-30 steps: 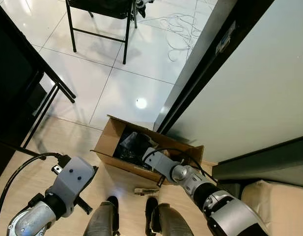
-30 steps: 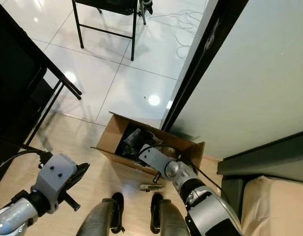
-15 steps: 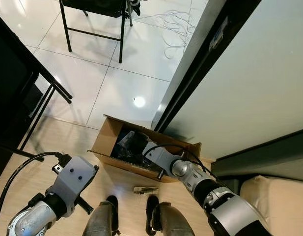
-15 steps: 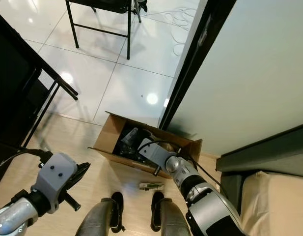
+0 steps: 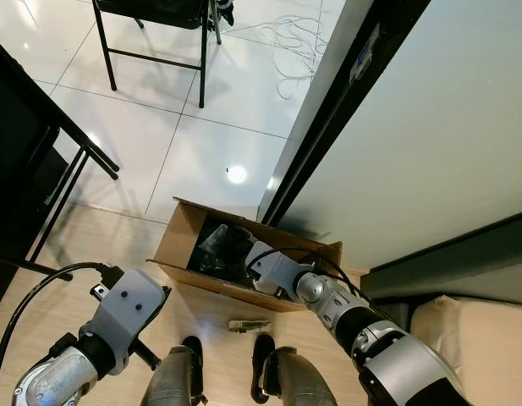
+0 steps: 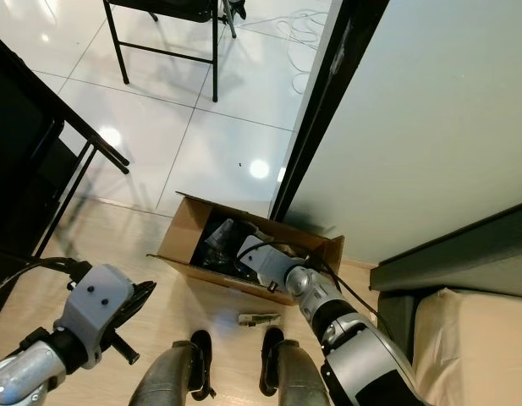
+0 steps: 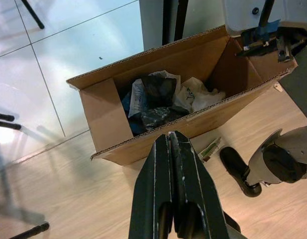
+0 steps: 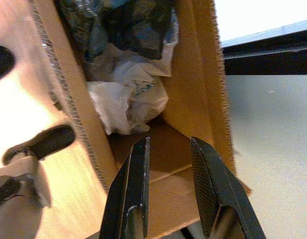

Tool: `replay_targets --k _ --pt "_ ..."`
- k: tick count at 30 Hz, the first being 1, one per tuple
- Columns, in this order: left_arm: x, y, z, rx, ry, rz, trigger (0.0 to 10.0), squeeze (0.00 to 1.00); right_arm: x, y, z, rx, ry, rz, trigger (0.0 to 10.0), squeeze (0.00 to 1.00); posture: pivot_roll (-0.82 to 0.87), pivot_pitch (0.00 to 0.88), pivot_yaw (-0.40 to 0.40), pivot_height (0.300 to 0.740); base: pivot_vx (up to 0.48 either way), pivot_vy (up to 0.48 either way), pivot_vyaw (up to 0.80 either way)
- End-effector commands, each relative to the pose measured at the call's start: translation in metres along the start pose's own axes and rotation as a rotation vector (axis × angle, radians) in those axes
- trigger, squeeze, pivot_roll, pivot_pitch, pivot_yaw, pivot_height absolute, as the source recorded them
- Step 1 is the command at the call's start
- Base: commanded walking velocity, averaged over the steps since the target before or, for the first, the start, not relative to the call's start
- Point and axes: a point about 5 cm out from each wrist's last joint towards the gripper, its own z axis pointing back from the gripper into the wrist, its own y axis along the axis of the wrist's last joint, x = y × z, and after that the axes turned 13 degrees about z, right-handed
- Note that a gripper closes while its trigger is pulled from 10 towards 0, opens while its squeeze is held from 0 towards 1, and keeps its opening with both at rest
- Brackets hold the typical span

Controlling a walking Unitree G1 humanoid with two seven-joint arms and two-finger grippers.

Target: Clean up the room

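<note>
The open cardboard box (image 5: 244, 265) stands on the wooden floor (image 5: 91, 245) against the dark door frame (image 5: 328, 127), holding crumpled white and dark wrappers (image 8: 128, 94). The right gripper (image 8: 168, 169) hangs just above the box's bare end, fingers parted and empty. The left gripper (image 7: 173, 164) is pressed closed on nothing, hovering over the floor on the box's near side. A small tube (image 5: 250, 325) lies on the floor between box and feet. Tiled floor (image 5: 201, 144) lies beyond.
</note>
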Motion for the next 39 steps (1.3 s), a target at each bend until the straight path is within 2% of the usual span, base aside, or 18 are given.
replay_targets --k 1,5,8,9,10,11,14,15,16,17,19,20,21,22,30,32,36,39 --pt "0.005 -0.010 0.002 -0.045 -0.016 0.021 10.0 0.00 -0.011 -0.008 0.001 -0.021 0.030 0.004 10.0 0.00 0.11 0.491 -0.125 0.708 0.000 0.000 0.00" --pt "0.004 -0.011 0.001 -0.048 -0.013 0.019 10.0 0.00 -0.010 -0.008 0.001 -0.019 0.027 0.006 10.0 0.00 0.11 0.488 -0.124 0.708 0.000 0.000 0.00" --pt "-0.004 -0.016 -0.003 -0.064 0.055 0.036 10.0 0.00 -0.005 -0.004 0.000 -0.019 0.006 -0.054 10.0 0.00 0.10 0.465 -0.119 0.708 0.000 0.000 0.00" --pt "-0.010 -0.020 -0.006 -0.076 0.124 0.066 10.0 0.00 0.000 -0.001 -0.001 -0.025 -0.024 -0.186 10.0 0.00 0.07 0.442 -0.112 0.708 0.000 0.000 0.00" --pt "-0.010 -0.020 -0.006 -0.076 0.124 0.066 10.0 0.00 0.000 -0.001 -0.001 -0.025 -0.024 -0.186 10.0 0.00 0.07 0.442 -0.112 0.708 0.000 0.000 0.00" --pt "-0.014 -0.023 -0.008 -0.085 0.171 0.089 10.0 0.00 0.004 0.002 -0.001 -0.030 -0.043 -0.281 10.0 0.00 0.07 0.442 -0.112 0.708 0.000 0.000 0.00" --pt "-0.014 -0.023 -0.008 -0.085 0.171 0.089 10.0 0.00 0.004 0.002 -0.001 -0.030 -0.043 -0.281 10.0 0.00 0.07 0.442 -0.112 0.708 0.000 0.000 0.00" --pt "-0.016 -0.031 -0.014 -0.116 0.239 0.153 10.0 0.00 0.013 0.008 -0.002 -0.023 -0.074 -0.447 10.0 0.00 0.02 0.384 -0.084 0.708 0.000 0.000 0.00" --pt "-0.016 -0.031 -0.014 -0.116 0.239 0.153 10.0 0.00 0.013 0.008 -0.002 -0.023 -0.074 -0.447 10.0 0.00 0.02 0.384 -0.084 0.708 0.000 0.000 0.00" --pt "-0.011 -0.041 -0.024 -0.165 0.282 0.196 10.0 0.00 0.023 0.012 -0.001 -0.014 -0.108 -0.615 10.0 0.00 -0.01 0.336 -0.056 0.708 0.000 0.000 0.00" --pt "-0.011 -0.041 -0.024 -0.165 0.282 0.196 10.0 0.00 0.023 0.012 -0.001 -0.014 -0.108 -0.615 10.0 0.00 -0.01 0.336 -0.056 0.708 0.000 0.000 0.00" --pt "-0.005 -0.048 -0.031 -0.194 0.304 0.222 10.0 0.00 0.031 0.014 -0.001 0.003 -0.128 -0.717 10.0 0.00 -0.02 0.330 -0.053 0.708 0.000 0.000 0.00" --pt "-0.005 -0.048 -0.031 -0.194 0.304 0.222 10.0 0.00 0.031 0.014 -0.001 0.003 -0.128 -0.717 10.0 0.00 -0.02 0.330 -0.053 0.708 0.000 0.000 0.00" --pt "0.002 -0.054 -0.037 -0.222 0.326 0.264 10.0 0.00 0.031 0.011 0.002 0.035 -0.146 -0.771 10.0 0.00 -0.04 0.304 -0.039 0.708 0.000 0.000 0.00" --pt "0.012 -0.062 -0.043 -0.259 0.353 0.301 10.0 0.00 0.015 -0.002 0.018 0.121 -0.195 -0.762 10.0 0.00 -0.04 0.301 -0.030 0.708 0.000 0.000 0.00" --pt "0.010 -0.066 -0.044 -0.257 0.386 0.312 10.0 0.00 -0.005 -0.013 0.044 0.150 -0.284 -0.758 10.0 0.00 -0.04 0.287 -0.014 0.708 0.000 0.000 0.00" --pt "0.009 -0.068 -0.045 -0.254 0.406 0.328 10.0 0.00 -0.015 -0.016 0.063 0.173 -0.351 -0.787 10.0 0.00 -0.05 0.283 -0.013 0.708 0.000 0.000 0.00" --pt "0.012 -0.069 -0.049 -0.258 0.413 0.323 10.0 0.00 -0.021 -0.016 0.069 0.192 -0.358 -0.762 10.0 0.00 -0.05 0.274 -0.015 0.708 0.000 0.000 0.00"
